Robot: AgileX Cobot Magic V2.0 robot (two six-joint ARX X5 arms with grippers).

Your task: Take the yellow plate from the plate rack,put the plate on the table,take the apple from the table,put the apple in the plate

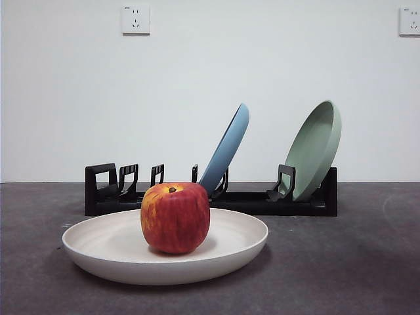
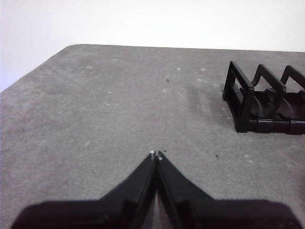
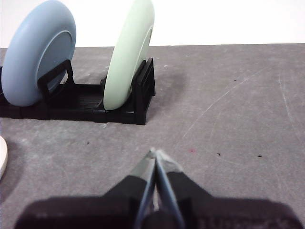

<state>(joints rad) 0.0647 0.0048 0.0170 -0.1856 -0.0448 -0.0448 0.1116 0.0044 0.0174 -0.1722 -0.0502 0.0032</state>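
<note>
Resting upright in the yellow plate [image 1: 118,252] on the table [image 1: 354,262], clear of both fingertips, the apple [image 1: 175,217] looks delivered; left gripper [image 2: 156,154] and right gripper [image 3: 156,153] pinched closed, empty, near the plate rack [image 1: 216,197].

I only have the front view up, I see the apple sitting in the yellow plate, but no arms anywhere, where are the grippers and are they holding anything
Observer: The left gripper hangs over bare table, jaws shut on nothing.
Operator: What's near it?
Observer: Only the handle end of the plate rack, off to one side, its slots there without plates.
Operator: And the right one?
Observer: The right gripper is shut and holds nothing too, facing the rack end that holds the pale green plate and light blue plate.
Operator: Is it close to the yellow plate?
Observer: Apart from it; just a sliver of the yellow plate shows at the edge of its wrist view.
</note>
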